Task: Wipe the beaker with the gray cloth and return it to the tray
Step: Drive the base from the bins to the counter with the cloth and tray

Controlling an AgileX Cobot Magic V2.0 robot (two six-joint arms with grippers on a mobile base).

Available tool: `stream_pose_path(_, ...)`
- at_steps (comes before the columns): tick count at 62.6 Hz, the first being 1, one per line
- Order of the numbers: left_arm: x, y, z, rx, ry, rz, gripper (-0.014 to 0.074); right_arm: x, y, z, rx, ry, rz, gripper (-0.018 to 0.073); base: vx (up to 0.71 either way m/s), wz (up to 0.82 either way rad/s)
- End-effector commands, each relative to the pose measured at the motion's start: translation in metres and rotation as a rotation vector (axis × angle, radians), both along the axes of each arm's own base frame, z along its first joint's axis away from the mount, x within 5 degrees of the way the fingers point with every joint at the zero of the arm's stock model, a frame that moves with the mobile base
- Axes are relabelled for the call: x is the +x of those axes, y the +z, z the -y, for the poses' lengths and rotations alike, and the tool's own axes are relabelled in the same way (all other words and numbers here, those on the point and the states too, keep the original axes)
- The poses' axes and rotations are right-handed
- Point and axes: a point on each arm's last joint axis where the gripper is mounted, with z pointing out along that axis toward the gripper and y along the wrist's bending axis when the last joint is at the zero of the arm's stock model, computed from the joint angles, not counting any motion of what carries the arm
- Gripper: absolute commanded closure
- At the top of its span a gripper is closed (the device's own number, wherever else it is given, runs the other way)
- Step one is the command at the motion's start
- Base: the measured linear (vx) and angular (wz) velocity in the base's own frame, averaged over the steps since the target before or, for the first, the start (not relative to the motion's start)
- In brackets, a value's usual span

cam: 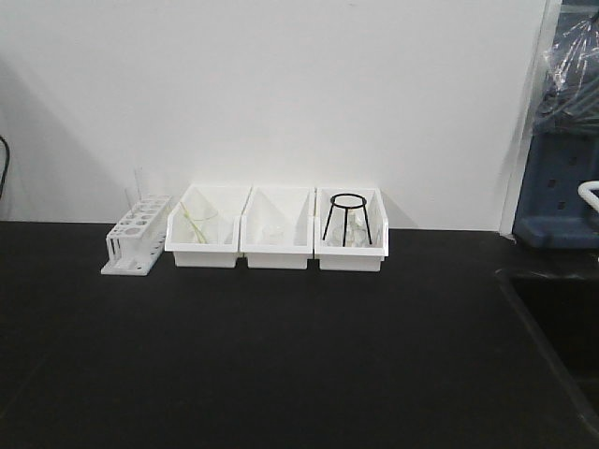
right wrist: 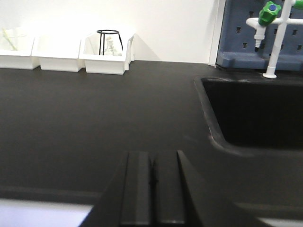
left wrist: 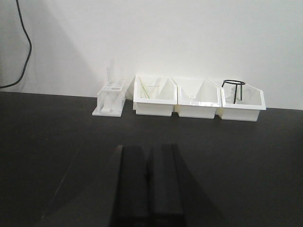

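Observation:
Three white trays stand in a row against the back wall. The left tray (cam: 202, 241) holds a clear beaker (cam: 200, 224) with a thin rod in it; the beaker also shows in the left wrist view (left wrist: 150, 88). The middle tray (cam: 276, 245) holds a small clear glass item, too faint to name. No gray cloth is in view. My left gripper (left wrist: 149, 149) is shut and empty, low over the black bench, well in front of the trays. My right gripper (right wrist: 151, 154) is shut and empty near the bench's front edge. Neither gripper shows in the front view.
The right tray (cam: 351, 251) holds a black tripod stand (cam: 347, 217) over glassware. A white test tube rack (cam: 136, 238) stands left of the trays. A black sink (right wrist: 255, 113) is sunk into the bench at right, with a green-knobbed tap (right wrist: 270, 12) and a blue pegboard (cam: 562, 187) behind it.

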Motion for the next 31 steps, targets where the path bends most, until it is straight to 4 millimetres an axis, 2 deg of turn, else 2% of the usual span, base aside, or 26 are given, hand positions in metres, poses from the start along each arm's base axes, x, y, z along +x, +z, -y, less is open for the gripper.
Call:
stream_pose_path(1,-0.0006,-0.0014,-0.0006,-0.017,0.006,0.067,0.0603,0.0004,0.0058,0.0006,-0.011,-0.008,0.081,0.0571,-0.43,0.05)
stream_pose_path(31,-0.0006,-0.0014,-0.0006,-0.017,0.006,0.067,0.0603,0.0004,0.0059,0.0006,-0.011,-0.008,0.082,0.0571,-0.46,-0.04)
